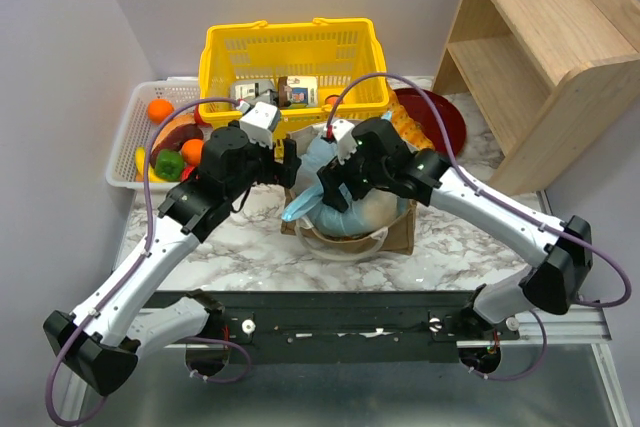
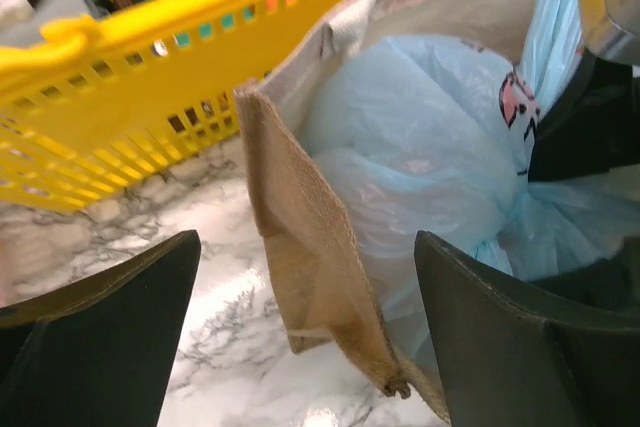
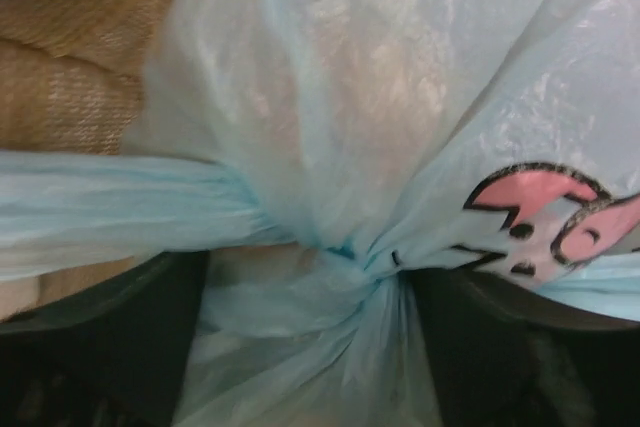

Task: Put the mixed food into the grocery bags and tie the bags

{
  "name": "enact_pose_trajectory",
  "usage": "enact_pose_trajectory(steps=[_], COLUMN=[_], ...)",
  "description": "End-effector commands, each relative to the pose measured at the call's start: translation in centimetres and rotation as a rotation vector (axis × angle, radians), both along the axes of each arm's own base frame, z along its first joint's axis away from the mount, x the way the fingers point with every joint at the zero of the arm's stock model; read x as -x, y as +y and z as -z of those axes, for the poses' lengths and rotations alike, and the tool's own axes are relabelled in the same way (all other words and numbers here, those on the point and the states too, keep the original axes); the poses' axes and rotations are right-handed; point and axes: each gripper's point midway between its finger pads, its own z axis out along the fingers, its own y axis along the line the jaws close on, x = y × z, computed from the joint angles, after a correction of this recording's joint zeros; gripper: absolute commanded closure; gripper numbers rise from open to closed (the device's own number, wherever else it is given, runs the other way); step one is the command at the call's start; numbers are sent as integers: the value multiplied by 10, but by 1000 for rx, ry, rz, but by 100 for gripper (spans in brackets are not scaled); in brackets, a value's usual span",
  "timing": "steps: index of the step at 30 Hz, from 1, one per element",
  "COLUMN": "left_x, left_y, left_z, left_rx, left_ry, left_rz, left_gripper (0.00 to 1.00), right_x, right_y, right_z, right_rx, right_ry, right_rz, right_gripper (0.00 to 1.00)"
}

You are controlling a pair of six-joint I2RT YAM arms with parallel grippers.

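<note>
The light-blue grocery bag (image 1: 345,212) with a pink cartoon print sits inside the tan bag (image 1: 402,235) at the table's middle. Its top is twisted into a knot (image 3: 355,252). My right gripper (image 3: 305,272) is open, its dark fingers either side of the knot and the loose tail. My left gripper (image 2: 305,247) is open wide around the tan bag's upright edge (image 2: 300,227), with the blue bag (image 2: 420,137) just behind. In the top view both grippers, left (image 1: 288,162) and right (image 1: 325,192), meet over the bags. Loose mixed food lies in the white tray: oranges (image 1: 159,109), a green fruit (image 1: 168,164).
A yellow mesh basket (image 1: 295,57) holding cartons stands right behind the bags, close to my left gripper (image 2: 150,77). The white tray (image 1: 125,137) is at the left. A red bowl (image 1: 448,119) with a bread loaf (image 1: 405,125) and a wooden shelf (image 1: 530,57) are at the right.
</note>
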Motion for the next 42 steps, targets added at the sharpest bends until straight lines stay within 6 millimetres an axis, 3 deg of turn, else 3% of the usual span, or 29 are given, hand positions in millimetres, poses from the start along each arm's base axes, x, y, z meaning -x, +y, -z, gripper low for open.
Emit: enact_pose_trajectory(steps=[1, 7, 10, 12, 13, 15, 16, 18, 19, 21, 22, 23, 27, 31, 34, 35, 36, 42], left_x=[-9, -13, -32, -46, -53, -63, -71, -78, -81, -86, -85, -85, -72, -55, -44, -41, -39, -35], left_y=[20, 25, 34, 42, 51, 61, 79, 93, 101, 126, 127, 140, 157, 171, 186, 187, 190, 189], left_z=[-38, -67, -71, -81, -85, -94, -96, -102, -103, -105, -104, -106, -104, -113, -118, -120, -120, -120], left_rx=[13, 98, 127, 168, 213, 287, 335, 370, 383, 399, 404, 401, 331, 268, 236, 230, 222, 214], left_ry=[-115, -208, -189, -198, -200, -218, -208, -202, -196, -198, -187, -192, -205, -274, -300, -307, -307, -339], left_rz=[-80, -110, -193, -246, -284, -307, -367, -399, -415, -478, -460, -488, -533, -574, -646, -653, -666, -653], left_gripper=[1, 1, 1, 1, 1, 1, 1, 1, 1, 1, 1, 1, 1, 1, 1, 1, 1, 1], right_x=[17, -14, -43, -58, -77, -89, -104, -110, -119, -125, -127, -128, -115, -97, -84, -83, -78, -75], right_y=[-8, -19, -36, -40, -60, -74, -96, -114, -136, -158, -181, -192, -235, -247, -260, -263, -268, -272], right_z=[-61, -138, -163, -163, -165, -169, -171, -175, -178, -178, -181, -181, -188, -188, -202, -192, -196, -191], right_rx=[-86, -238, -289, -328, -358, -400, -406, -417, -417, -417, -418, -430, -379, -358, -368, -352, -359, -361], right_ry=[-78, -342, -370, -320, -298, -276, -292, -299, -313, -322, -338, -334, -441, -549, -660, -663, -692, -710], right_rz=[-84, 72, 205, 219, 291, 305, 368, 401, 456, 512, 574, 616, 763, 766, 788, 800, 823, 841], right_gripper=[3, 0, 0, 0, 0, 0, 0, 0, 0, 0, 0, 0, 0, 0, 0, 0, 0, 0])
